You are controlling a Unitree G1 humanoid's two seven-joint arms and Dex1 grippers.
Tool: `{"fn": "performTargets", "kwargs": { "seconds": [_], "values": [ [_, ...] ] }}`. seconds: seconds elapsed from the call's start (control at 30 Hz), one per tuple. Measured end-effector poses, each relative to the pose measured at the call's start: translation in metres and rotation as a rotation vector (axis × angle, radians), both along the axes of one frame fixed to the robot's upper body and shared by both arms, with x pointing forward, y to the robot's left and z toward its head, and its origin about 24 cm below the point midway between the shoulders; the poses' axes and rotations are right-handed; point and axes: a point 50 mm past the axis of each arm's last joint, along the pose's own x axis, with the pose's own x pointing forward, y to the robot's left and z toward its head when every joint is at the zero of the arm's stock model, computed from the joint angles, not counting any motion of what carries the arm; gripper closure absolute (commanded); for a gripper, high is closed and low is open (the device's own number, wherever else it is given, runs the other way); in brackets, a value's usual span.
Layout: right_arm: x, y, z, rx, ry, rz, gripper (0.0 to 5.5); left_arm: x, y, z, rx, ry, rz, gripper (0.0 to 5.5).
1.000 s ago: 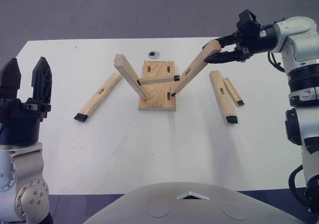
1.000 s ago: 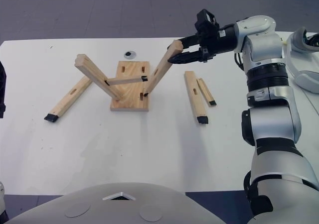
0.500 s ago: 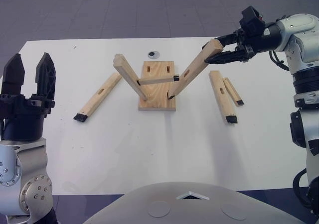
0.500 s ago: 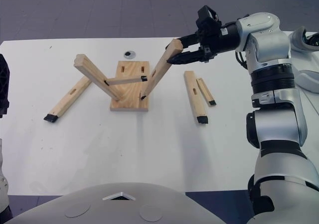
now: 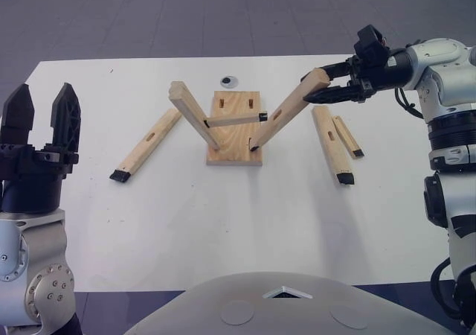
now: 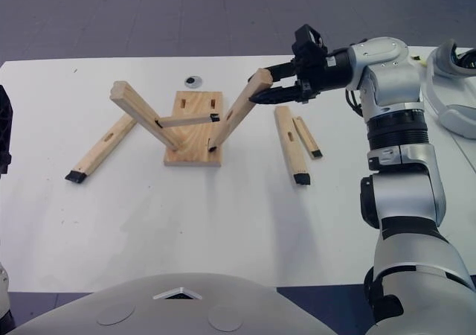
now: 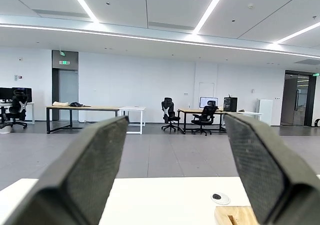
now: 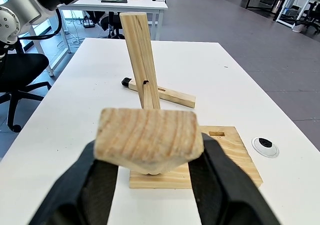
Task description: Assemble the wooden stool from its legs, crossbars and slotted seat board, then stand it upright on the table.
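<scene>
The right gripper (image 5: 311, 86), clamped on the top end of the right leg (image 5: 286, 112), is tipping it lower. Compared with a second ago, the leg is leaning flatter and its lower end is sliding toward the near right corner of the seat board (image 5: 234, 155) at mid-table. The crossbar (image 5: 234, 118) is still joined only to the left leg (image 5: 192, 113). The left gripper (image 5: 41, 89) is waiting at near left, spread wide and empty. The leg looks not yet seated.
</scene>
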Motion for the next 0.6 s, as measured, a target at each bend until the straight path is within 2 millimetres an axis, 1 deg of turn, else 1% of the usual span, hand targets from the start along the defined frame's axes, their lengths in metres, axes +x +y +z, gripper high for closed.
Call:
{"fn": "performTargets", "kwargs": {
  "seconds": [0.27,0.5,0.6],
  "values": [
    [0.0032,0.0005,-0.0048,-0.011,-0.013,-0.006,3.48,-0.0016,0.0025,-0.0047,0.001,0.002,-0.01,2.01],
    [0.0034,0.0009,-0.0045,-0.013,-0.019,-0.002,3.48,-0.0022,0.0005,-0.0081,-0.005,0.013,-0.011,2.01],
    [0.007,0.005,-0.0005,-0.031,-0.023,0.006,3.48,-0.0004,-0.0027,-0.0092,-0.014,0.012,-0.019,2.01]
  ]
}}
